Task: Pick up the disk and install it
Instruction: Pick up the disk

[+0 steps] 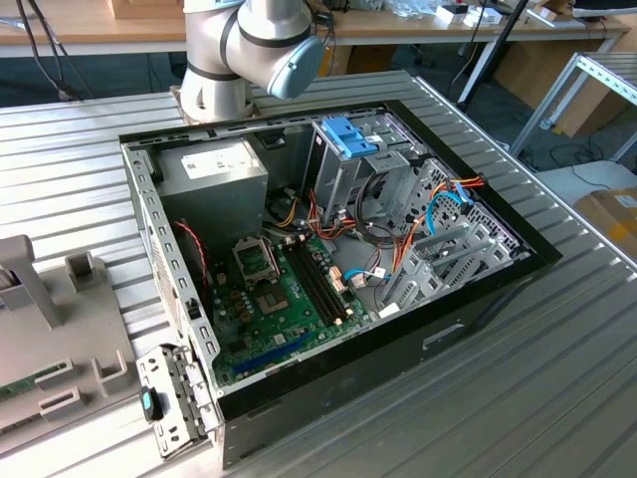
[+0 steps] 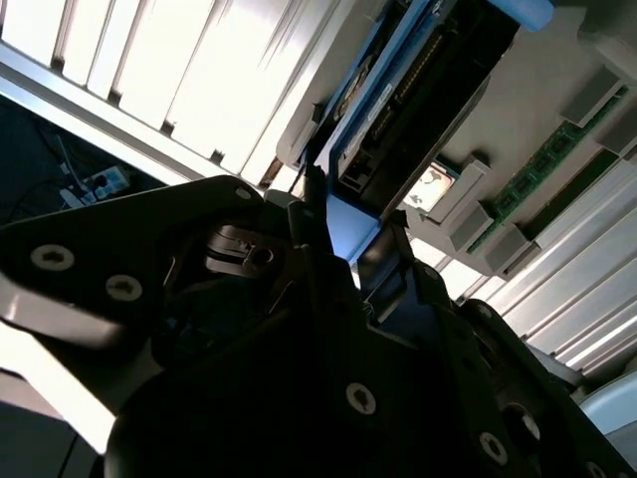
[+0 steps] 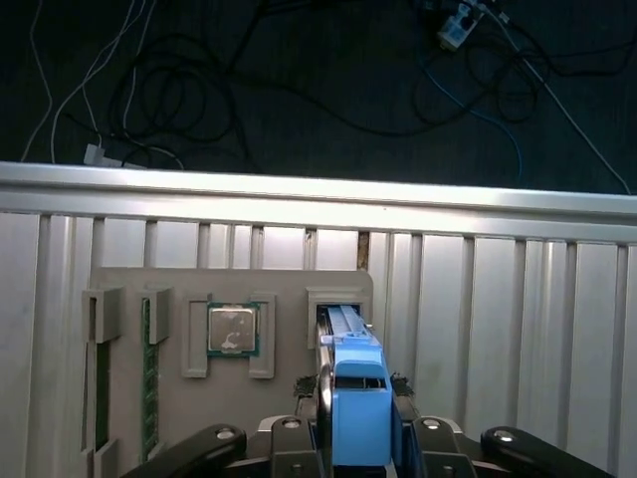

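Observation:
In the first wrist view the disk (image 3: 343, 324) stands on edge in a slot of a grey holder plate (image 3: 284, 289), its light-blue carrier rail (image 3: 358, 403) facing the camera. My gripper (image 3: 358, 393) straddles that rail, and its dark fingers (image 3: 323, 398) press against both sides. The second wrist view shows the same hold from the side. There the disk (image 2: 418, 90) and its blue rail (image 2: 348, 229) sit between the black fingers (image 2: 309, 214) of the gripper (image 2: 343, 239). The disk still rests in the holder slot.
The holder plate also carries a processor chip (image 3: 232, 329) and a green memory stick (image 3: 149, 378). In the exterior view the open computer case (image 1: 328, 249) lies on the ribbed table, with a drive cage topped by a blue latch (image 1: 348, 139), a power supply (image 1: 214, 169) and a motherboard (image 1: 289, 299).

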Robot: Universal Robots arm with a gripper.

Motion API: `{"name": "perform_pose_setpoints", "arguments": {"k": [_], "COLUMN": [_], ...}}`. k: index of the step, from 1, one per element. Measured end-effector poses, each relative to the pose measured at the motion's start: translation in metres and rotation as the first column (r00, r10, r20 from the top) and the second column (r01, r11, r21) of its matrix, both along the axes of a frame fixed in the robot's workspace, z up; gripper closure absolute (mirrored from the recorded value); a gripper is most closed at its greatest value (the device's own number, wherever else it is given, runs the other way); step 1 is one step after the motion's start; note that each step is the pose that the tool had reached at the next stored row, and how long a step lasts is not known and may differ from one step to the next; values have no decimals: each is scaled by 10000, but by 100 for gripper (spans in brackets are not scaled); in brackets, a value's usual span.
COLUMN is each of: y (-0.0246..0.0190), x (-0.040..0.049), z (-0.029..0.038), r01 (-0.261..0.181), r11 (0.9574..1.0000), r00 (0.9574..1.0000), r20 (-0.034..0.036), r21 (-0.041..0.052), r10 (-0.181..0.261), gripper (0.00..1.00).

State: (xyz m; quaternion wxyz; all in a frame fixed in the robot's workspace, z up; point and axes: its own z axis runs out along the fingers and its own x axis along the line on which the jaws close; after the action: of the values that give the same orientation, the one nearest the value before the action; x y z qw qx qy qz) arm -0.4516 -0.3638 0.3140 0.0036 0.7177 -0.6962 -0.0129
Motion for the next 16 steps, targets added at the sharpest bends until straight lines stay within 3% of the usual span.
{"name": "perform_pose_setpoints", "arguments": {"k": [16], "y": [0], "x": [0], "z": [0], "r01": [162], "r11": [9999], "r00": [9999], "r20": [0], "r21": [0], "r10": [-162], "gripper": [63]}}
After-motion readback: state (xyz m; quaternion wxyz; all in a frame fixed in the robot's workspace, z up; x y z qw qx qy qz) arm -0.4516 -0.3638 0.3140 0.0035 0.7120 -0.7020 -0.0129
